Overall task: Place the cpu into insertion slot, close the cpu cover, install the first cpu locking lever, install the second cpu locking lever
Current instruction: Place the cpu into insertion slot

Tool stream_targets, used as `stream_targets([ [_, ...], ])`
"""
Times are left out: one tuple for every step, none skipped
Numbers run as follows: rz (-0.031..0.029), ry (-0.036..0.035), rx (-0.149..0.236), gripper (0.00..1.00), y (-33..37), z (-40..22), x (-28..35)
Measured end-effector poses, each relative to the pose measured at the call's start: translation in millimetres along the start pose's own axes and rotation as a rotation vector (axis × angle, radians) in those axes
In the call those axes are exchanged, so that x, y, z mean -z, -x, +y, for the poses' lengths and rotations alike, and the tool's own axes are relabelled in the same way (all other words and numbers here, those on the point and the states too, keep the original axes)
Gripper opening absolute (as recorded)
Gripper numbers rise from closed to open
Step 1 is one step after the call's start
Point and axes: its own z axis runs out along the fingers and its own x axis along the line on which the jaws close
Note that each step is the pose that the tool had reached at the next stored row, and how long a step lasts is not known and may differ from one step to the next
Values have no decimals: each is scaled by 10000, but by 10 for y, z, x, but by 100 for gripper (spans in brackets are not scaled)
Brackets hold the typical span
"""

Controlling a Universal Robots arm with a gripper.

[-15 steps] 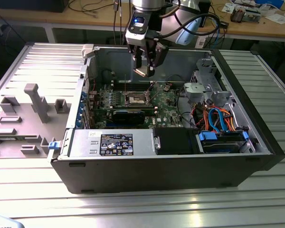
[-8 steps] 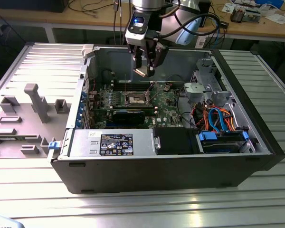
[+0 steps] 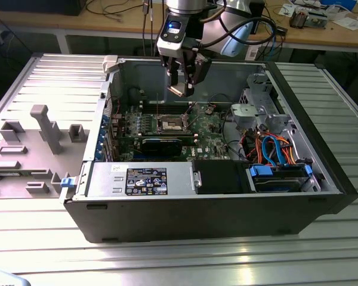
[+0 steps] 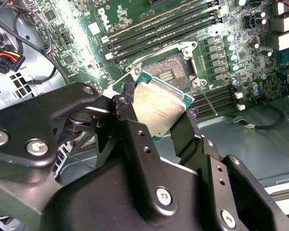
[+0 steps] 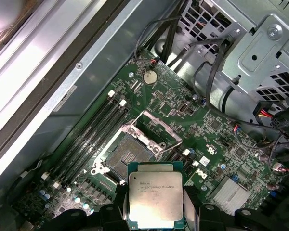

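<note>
Exterior view: the arm reaches down into an open computer case [image 3: 197,214] lying on its side, with the hand [image 3: 182,89] hanging above the green motherboard [image 3: 209,128]. A labelled power supply [image 3: 143,179] and orange and blue cables [image 3: 274,149] sit in the case.
First wrist view: looks down past the cpu [image 5: 155,199] onto the insertion slot [image 5: 130,154], whose dark centre is bare. The cpu cover [image 5: 162,126] stands raised at the slot's far edge. A coin battery [image 5: 149,76] and a perforated metal drive cage [image 5: 260,48] also show here.
Second wrist view: shows the black finger linkages from the side and the cpu [image 4: 159,108] tilted against the board, with the insertion slot [image 4: 166,72] beyond it and long memory slots [image 4: 159,29] nearby.
Hand: its fingers [image 4: 183,132] are closed onto two opposite edges of the cpu, gripping nothing else.
Cpu: silvery top facing the cameras, held in the air over the board, near the insertion slot [image 3: 169,124] but apart from it.
Surface: a ribbed metal worktop [image 3: 167,256] carries the case; a grey moulded fixture [image 3: 30,143] lies on the exterior view's left.
Room: a wooden bench [image 3: 322,30] with cables and loose parts runs behind.
</note>
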Motion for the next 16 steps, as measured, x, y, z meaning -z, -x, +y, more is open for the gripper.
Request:
stream_targets([
  [1, -1, -10, 55, 0, 0, 0],
  [1, -1, -20, 55, 0, 0, 0],
  [1, -3, -34, 55, 0, 0, 0],
  [2, -3, -44, 55, 0, 0, 0],
  [1, -4, -54, 55, 0, 0, 0],
  [1, -5, -63, 55, 0, 0, 0],
  [2, -6, -71, 55, 0, 0, 0],
  [2, -7, -79, 55, 0, 0, 0],
  [2, -7, -87, 55, 0, 0, -1],
  [2, -8, -96, 55, 0, 0, -1],
  [2, -8, -104, 55, 0, 0, -1],
  [3, -10, -118, 55, 0, 0, -1],
  [3, -11, -131, 55, 0, 0, -1],
  [3, -11, -140, 55, 0, 0, -1],
  [4, -12, -151, 55, 0, 0, -1],
  [4, -13, -163, 55, 0, 0, -1],
])
